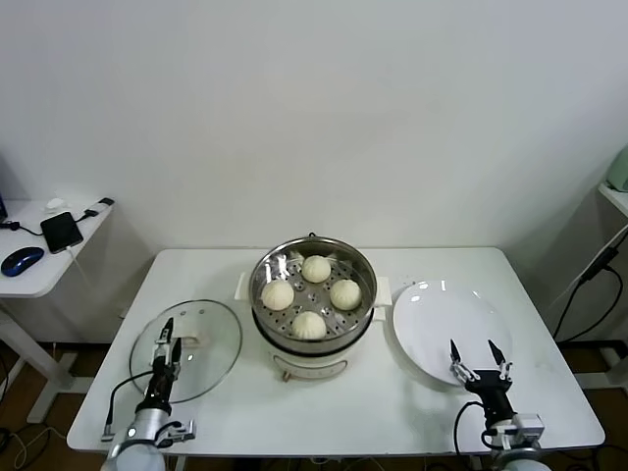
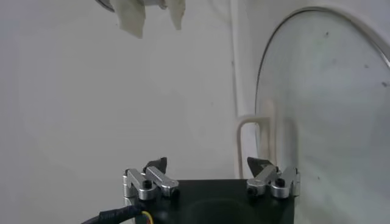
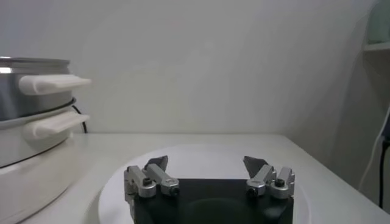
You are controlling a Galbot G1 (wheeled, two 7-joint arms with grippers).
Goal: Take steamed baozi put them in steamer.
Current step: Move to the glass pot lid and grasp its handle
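Several cream-white steamed baozi (image 1: 309, 325) lie on the perforated floor of the shiny steel steamer (image 1: 365, 306) at the table's centre. The steamer's wall and white side handles (image 3: 53, 84) show in the right wrist view. My left gripper (image 1: 167, 334) is open and empty at the front left, over the near edge of the glass lid (image 1: 218, 343). My right gripper (image 1: 476, 355) is open and empty at the front right, over the near rim of the white plate (image 1: 446, 312). In the wrist views, the left gripper (image 2: 208, 164) faces the lid (image 2: 329, 109) and the right gripper (image 3: 206, 161) faces the plate (image 3: 201, 155).
The lid lies flat to the left of the steamer, and its white handle (image 2: 250, 146) shows ahead of the left gripper. A side table at far left holds a phone (image 1: 61, 231) and a blue mouse (image 1: 22, 260). Cables hang at the far right.
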